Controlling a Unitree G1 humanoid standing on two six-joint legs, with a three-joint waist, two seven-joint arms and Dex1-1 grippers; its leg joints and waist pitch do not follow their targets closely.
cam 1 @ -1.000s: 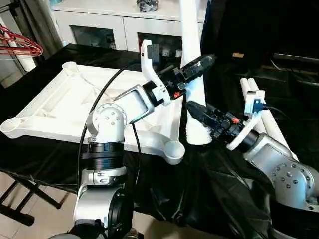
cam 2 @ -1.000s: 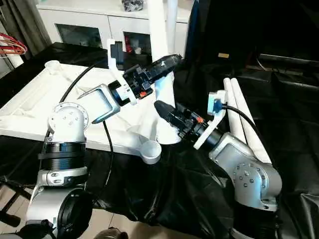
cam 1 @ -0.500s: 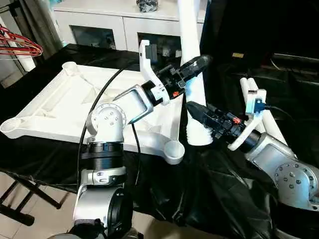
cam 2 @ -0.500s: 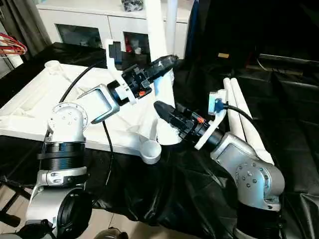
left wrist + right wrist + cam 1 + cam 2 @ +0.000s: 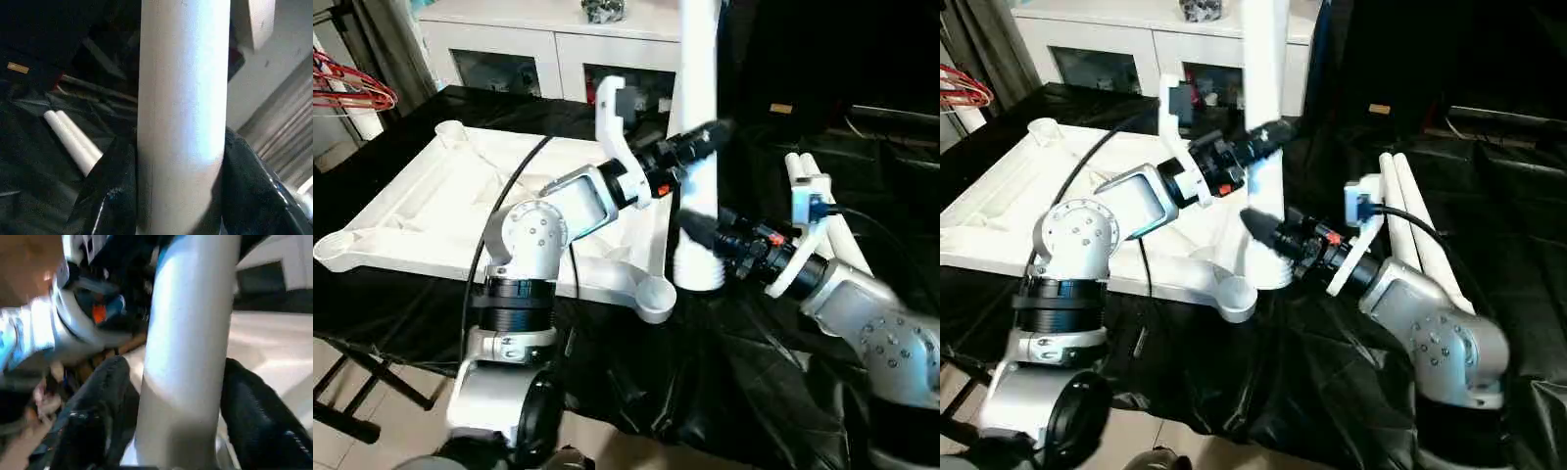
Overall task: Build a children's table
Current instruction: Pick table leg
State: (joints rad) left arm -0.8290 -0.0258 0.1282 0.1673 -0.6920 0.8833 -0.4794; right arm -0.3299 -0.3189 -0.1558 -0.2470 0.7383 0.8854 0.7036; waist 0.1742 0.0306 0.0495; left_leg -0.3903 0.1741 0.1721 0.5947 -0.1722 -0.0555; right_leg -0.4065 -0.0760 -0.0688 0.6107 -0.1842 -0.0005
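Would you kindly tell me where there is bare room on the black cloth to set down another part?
The black cloth lies bare in front of the standing leg, and right of the two spare legs. The table top is open on its left half. It is crowded around the near right corner socket, where both grippers meet the leg.

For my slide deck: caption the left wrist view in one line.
Left end effector closed around an upright white table leg, black fingers on both sides, with two spare legs lying on the black cloth behind.
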